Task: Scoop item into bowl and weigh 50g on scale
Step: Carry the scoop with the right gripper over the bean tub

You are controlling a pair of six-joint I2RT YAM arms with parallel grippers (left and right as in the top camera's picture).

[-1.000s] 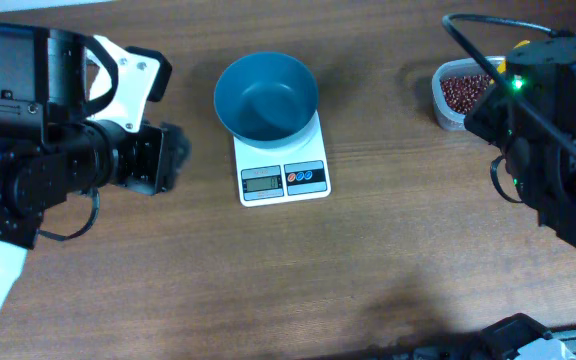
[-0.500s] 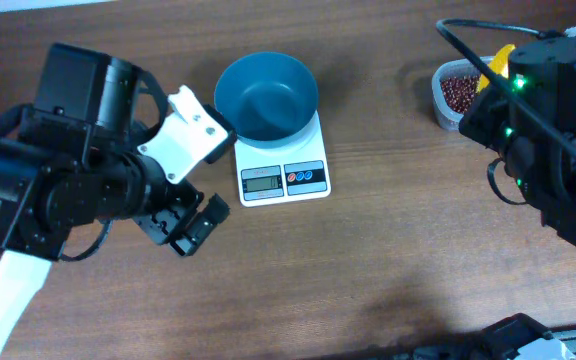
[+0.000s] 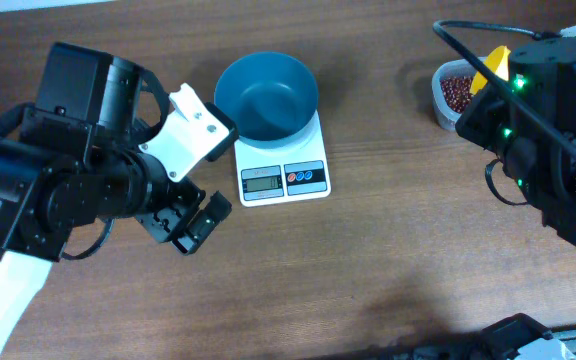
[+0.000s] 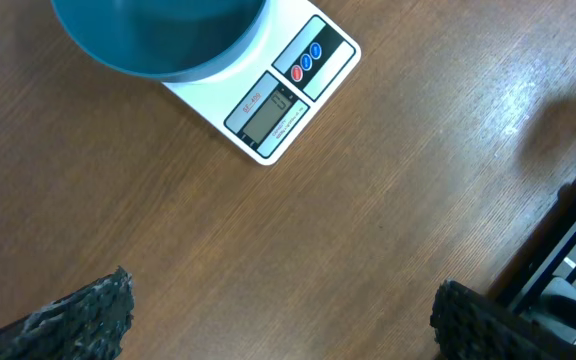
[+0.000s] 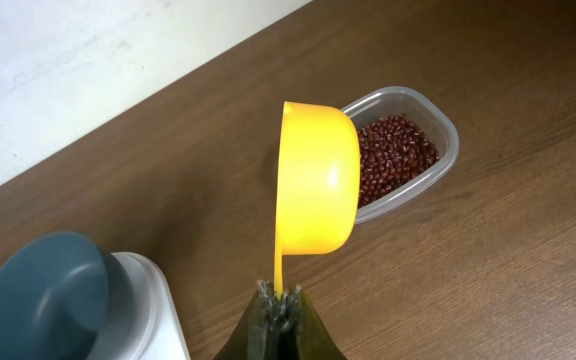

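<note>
Yellow scoop [image 5: 316, 185] is clamped by its handle in the right tool [image 5: 280, 302] near the beans [image 5: 396, 150]; the left tool [image 4: 283, 318] is spread wide, empty, beside the scale [image 4: 268, 112].

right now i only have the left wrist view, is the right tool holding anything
observer: yes, the right tool is shut on the handle of a yellow scoop.
operator: anything in the scoop
observer: cannot tell. The right wrist view shows only its outer side, at the rim of a clear tub of beans.
operator: any beans in the bowl yet
observer: no, from overhead the teal bowl on the scale is empty.
</note>
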